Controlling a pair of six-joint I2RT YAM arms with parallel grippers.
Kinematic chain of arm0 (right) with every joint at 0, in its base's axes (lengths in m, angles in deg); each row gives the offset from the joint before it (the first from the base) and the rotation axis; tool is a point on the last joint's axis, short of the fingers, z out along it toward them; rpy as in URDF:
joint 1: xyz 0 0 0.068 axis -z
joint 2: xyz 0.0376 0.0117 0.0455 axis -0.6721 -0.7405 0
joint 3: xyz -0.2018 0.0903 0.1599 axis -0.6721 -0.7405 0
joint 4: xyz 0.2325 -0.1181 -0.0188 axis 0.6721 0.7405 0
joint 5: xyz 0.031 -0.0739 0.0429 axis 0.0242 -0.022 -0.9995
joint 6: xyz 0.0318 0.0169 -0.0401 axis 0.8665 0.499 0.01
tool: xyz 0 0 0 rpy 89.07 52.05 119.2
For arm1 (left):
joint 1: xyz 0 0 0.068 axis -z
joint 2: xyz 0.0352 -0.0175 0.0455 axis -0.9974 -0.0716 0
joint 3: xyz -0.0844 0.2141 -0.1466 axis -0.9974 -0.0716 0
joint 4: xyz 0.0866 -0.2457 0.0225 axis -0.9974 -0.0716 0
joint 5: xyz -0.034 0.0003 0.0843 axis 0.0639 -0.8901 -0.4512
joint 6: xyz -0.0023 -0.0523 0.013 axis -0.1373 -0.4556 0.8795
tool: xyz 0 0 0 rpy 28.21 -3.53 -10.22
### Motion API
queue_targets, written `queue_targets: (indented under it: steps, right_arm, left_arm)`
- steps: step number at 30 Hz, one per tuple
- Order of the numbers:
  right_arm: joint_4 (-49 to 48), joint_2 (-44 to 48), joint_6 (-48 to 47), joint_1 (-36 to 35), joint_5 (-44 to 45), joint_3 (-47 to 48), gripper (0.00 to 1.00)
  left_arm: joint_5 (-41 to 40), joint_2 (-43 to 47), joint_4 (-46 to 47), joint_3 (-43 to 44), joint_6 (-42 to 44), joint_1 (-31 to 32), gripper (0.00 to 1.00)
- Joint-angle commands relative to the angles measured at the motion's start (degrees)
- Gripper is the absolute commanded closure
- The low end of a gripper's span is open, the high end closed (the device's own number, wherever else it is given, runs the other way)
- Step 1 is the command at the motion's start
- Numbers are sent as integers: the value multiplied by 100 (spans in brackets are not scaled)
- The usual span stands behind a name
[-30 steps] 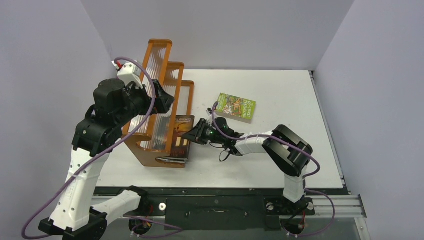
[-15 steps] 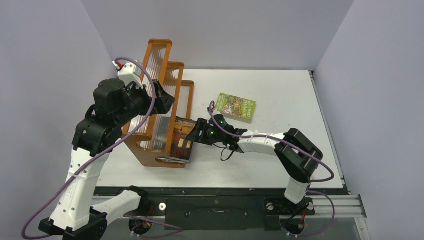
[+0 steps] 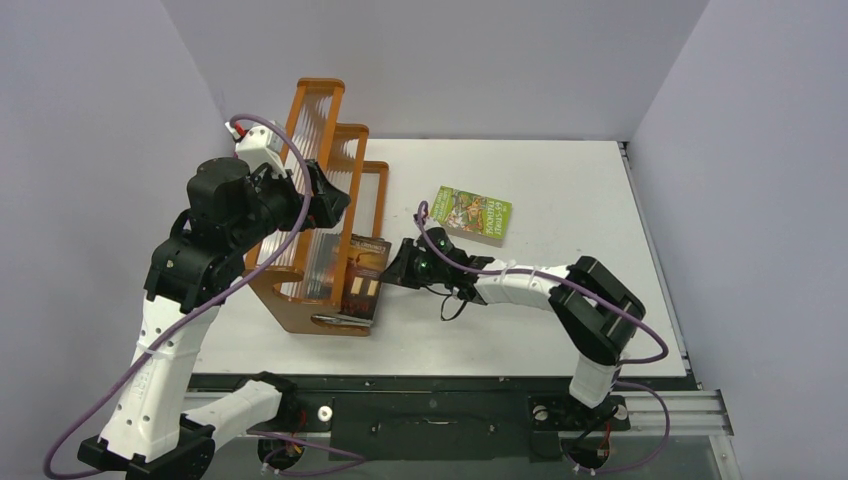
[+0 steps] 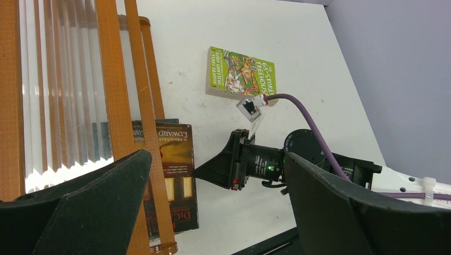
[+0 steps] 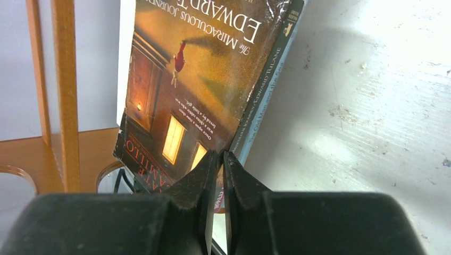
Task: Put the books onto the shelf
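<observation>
- Top view: orange-brown wooden stepped shelf with clear ribbed panels (image 3: 322, 88) stood at the left of the white table (image 3: 560, 190).
- Dark brown-orange paperback (image 3: 365, 280) stood upright in the shelf's lowest tier.
- Bright green illustrated paperback (image 3: 474, 213) lay flat on the table, well apart from the shelf.
- Right gripper (image 3: 392, 270) was at the brown paperback's right edge.
- Left wrist view: left gripper (image 3: 330, 200) gaped wide, empty, over the shelf.
- Right wrist view: black fingers (image 5: 247, 186) were pressed nearly together, tips at the brown paperback's lower edge, with no clear grasp.
- Pale-blue book spine (image 5: 263, 106) sat just behind it.
</observation>
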Motion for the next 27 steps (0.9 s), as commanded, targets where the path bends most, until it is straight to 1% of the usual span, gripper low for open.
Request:
queue_targets:
  steps: [1,17,21,22,24,27]
  right_arm:
    - [-239,-136,-107,-91,-94,364,94]
    - [-225,-251,-142,-144,-158,529,93]
    - [-287,149,-217,-101,255,270,92]
    - [-286,322,-259,-70,410,165,91]
    - [-253,477,-290,42,521,49,89]
    - [-258,470,-216,330,459,-52,89]
  left_arm:
    - [96,62,230,24,17,-49,4]
    - [87,65,189,28,18,-67,4]
    - [87,74,174,14,24,-73,4]
    - [82,74,170,5,25,-75,4]
    - [89,75,161,0,26,-76,4]
    - [99,85,180,-20,22,-83,4]
